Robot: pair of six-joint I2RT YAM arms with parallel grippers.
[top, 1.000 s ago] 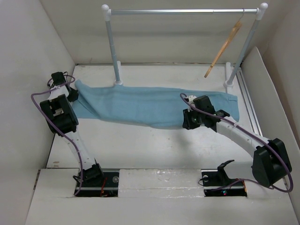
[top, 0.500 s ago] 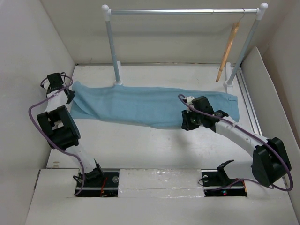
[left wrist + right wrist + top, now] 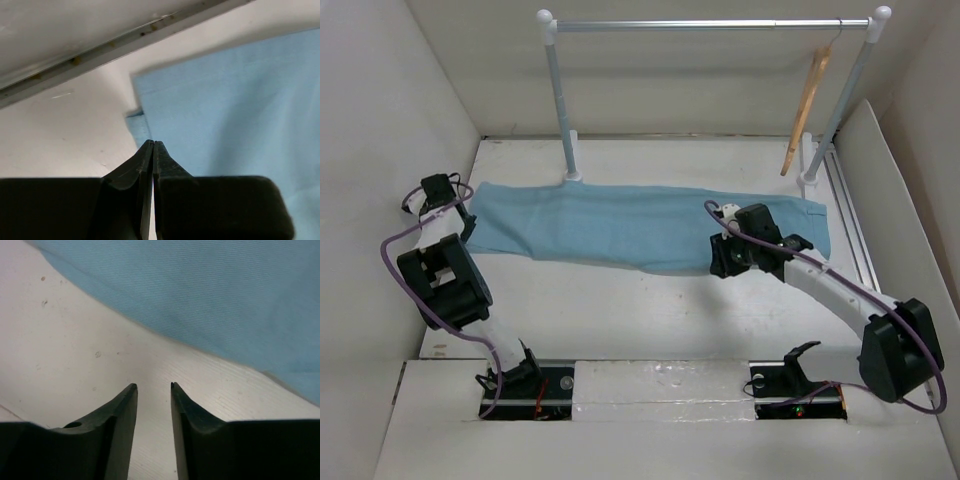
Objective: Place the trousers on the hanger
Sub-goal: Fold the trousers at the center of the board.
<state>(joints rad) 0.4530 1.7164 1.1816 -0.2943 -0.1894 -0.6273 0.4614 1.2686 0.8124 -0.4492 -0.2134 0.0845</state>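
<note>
The light blue trousers (image 3: 640,225) lie flat across the table from left to right. The wooden hanger (image 3: 807,98) hangs by its hook at the right end of the clothes rail. My left gripper (image 3: 463,218) is shut at the trousers' left end; in the left wrist view its tips (image 3: 152,143) sit just short of the cloth's corner (image 3: 225,115), with no cloth seen between them. My right gripper (image 3: 721,264) is open and empty over bare table just in front of the trousers' near edge (image 3: 200,295), in the right wrist view (image 3: 151,386).
The white-and-silver clothes rail (image 3: 710,24) stands at the back on two posts. White walls enclose the table on the left, back and right. A metal strip (image 3: 850,215) runs along the right side.
My left arm has moved left and toward the front, and the trousers' raised left end has dropped flat on the table. The hanger has swung from tilted to nearly vertical. The right arm has barely moved.
</note>
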